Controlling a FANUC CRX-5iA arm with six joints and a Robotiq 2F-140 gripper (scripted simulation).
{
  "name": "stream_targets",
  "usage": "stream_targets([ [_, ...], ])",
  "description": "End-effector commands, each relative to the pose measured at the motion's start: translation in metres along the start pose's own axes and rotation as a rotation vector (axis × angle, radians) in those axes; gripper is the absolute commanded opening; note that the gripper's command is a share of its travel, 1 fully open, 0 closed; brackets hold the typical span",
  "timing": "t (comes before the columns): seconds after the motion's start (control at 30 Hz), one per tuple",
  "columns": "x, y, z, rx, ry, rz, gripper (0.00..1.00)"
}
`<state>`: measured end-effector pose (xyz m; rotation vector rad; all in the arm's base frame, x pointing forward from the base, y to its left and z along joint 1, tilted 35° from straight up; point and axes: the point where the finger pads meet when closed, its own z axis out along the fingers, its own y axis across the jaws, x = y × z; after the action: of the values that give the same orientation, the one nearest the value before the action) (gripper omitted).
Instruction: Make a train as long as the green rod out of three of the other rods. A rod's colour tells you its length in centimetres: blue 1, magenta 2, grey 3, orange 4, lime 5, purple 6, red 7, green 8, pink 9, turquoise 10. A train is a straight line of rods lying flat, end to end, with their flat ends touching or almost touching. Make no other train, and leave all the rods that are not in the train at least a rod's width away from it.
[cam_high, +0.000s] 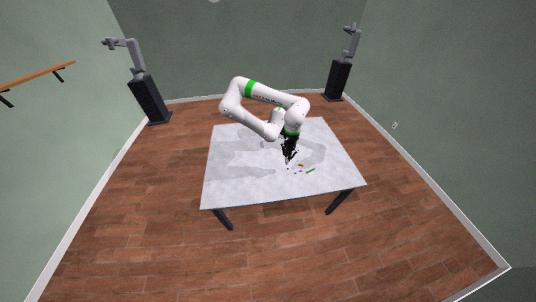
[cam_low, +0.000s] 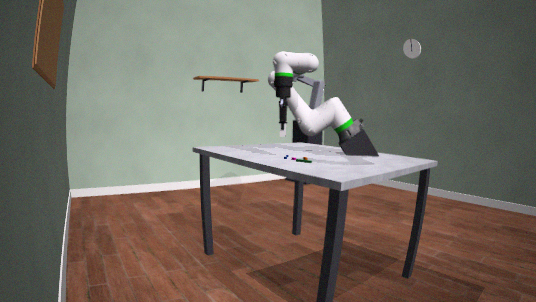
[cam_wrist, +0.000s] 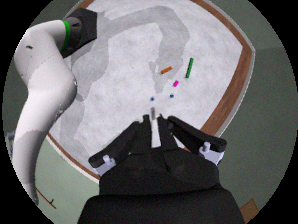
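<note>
From where I stood, the white six-joint arm with green bands (cam_high: 250, 123) (cam_low: 320, 120) (cam_wrist: 50, 95) reached over the pale, mottled table (cam_high: 240, 190) (cam_low: 390, 167) (cam_wrist: 115, 60). Its black two-fingered gripper (cam_high: 287, 159) (cam_low: 282, 131) (cam_wrist: 153, 113) pointed downward, well above the surface. The fingers were clenched on a small grey rod (cam_wrist: 153, 114), caught at the very tips.

The other rods lay loosely scattered on the table. The long green rod (cam_high: 310, 171) (cam_low: 304, 161) (cam_wrist: 190, 68) — the one to be matched — lay flat at one side of the group, with the shorter orange rod (cam_high: 300, 165) (cam_low: 305, 158) (cam_wrist: 166, 70) near it, angled differently and not touching. A short magenta rod (cam_high: 300, 171) (cam_low: 294, 159) (cam_wrist: 175, 83) lay near the green one, apart from it. Just beyond sat one tiny blue rod (cam_high: 295, 173) (cam_wrist: 172, 96), and a second tiny blue rod (cam_high: 287, 169) (cam_wrist: 152, 99) lay farther out, nearest the gripper in the wrist view. Each lay separate — no two rods met end to end, so no train stood on the table.
</note>
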<state>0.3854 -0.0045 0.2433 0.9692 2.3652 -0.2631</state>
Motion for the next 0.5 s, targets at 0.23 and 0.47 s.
stream_targets([
  [0.23,0.0007,0.0006,0.0001,0.002,-0.007,0.007,0.03],
  [0.47,0.0008,0.0007,0.0060,0.002,-0.006,0.011,0.03],
])
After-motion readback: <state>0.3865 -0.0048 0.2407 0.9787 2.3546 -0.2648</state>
